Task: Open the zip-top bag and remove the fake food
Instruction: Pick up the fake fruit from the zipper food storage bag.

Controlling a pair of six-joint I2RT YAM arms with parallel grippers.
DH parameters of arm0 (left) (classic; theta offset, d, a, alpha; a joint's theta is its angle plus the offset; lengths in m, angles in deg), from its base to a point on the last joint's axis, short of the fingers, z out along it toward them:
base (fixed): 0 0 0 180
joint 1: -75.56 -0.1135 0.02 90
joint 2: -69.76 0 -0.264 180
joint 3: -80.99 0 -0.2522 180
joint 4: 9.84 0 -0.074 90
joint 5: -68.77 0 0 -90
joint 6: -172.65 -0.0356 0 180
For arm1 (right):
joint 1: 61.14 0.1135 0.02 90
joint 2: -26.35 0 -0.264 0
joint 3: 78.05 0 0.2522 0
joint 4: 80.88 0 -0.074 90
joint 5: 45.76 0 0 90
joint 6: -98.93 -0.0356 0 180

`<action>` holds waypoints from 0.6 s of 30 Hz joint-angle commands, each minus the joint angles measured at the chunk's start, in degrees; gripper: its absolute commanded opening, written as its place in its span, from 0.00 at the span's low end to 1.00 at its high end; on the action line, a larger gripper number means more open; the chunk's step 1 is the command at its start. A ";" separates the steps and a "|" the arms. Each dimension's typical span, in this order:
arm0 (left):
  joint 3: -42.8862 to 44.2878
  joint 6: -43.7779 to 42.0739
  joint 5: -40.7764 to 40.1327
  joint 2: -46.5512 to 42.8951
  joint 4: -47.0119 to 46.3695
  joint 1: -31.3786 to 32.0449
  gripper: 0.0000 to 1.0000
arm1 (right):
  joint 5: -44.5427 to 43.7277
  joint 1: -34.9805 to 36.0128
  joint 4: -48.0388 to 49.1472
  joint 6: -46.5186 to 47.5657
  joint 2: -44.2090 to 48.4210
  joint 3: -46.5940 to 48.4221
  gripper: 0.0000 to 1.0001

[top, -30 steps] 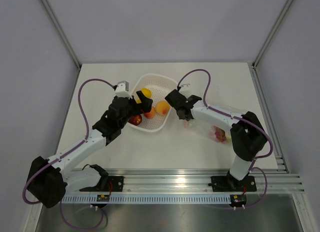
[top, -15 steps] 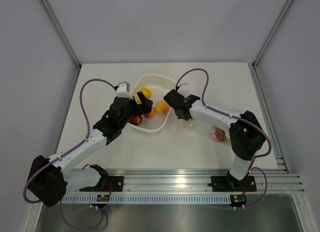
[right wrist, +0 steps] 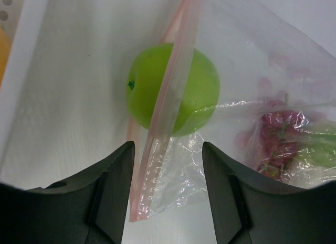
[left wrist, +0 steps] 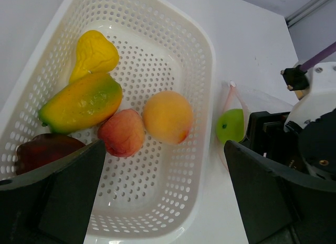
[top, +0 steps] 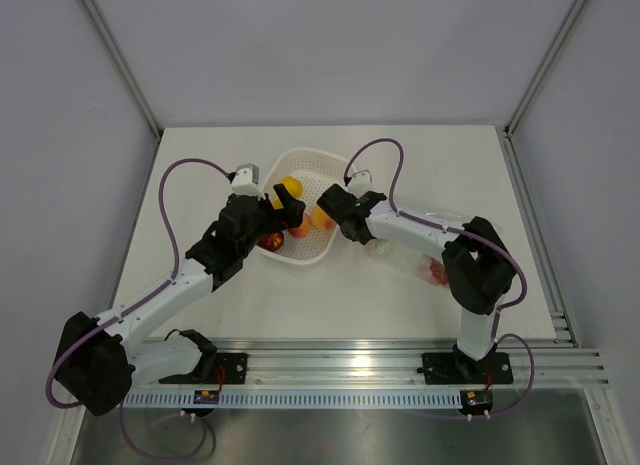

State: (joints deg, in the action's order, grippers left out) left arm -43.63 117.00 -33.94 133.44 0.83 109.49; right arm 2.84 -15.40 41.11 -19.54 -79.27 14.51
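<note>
The zip-top bag [right wrist: 252,60] lies on the table right of the basket, and also shows in the top view [top: 415,255]. Its pinkish zip strip [right wrist: 169,105] runs across a green apple [right wrist: 197,92] at the bag's mouth. A dark red piece [right wrist: 281,134] and a pale green piece [right wrist: 320,152] lie deeper in the bag. My right gripper [right wrist: 168,149] is open, with its fingers on either side of the zip strip's end, just below the apple. It shows in the top view [top: 357,235] by the basket's right rim. My left gripper [left wrist: 164,149] is open and empty above the basket.
The white perforated basket [left wrist: 207,60] holds a yellow piece [left wrist: 94,52], a mango-like piece [left wrist: 81,102], a red peach [left wrist: 122,133], an orange peach [left wrist: 168,117] and a dark red piece [left wrist: 44,149]. The green apple [left wrist: 231,126] lies just outside its right rim.
My right gripper has moved left, toward the basket's right rim and the bag's mouth. The left arm has not moved.
</note>
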 commanded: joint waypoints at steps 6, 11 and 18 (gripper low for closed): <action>0.03 -0.86 -0.21 -1.02 -2.27 -0.18 0.99 | -6.14 0.41 -4.54 -2.56 -1.35 3.20 0.44; -0.23 -1.91 1.72 0.13 -3.93 -0.18 0.99 | -4.56 0.41 -1.37 -0.89 2.26 0.74 0.19; -0.32 -4.11 7.44 5.04 -10.44 1.65 0.95 | -0.96 0.41 3.55 2.10 6.83 -3.21 0.00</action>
State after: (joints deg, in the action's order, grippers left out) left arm -43.71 115.18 -30.16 136.80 -3.76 109.80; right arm 1.06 -15.40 40.93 -18.84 -76.19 12.22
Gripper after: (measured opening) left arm 0.956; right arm 0.016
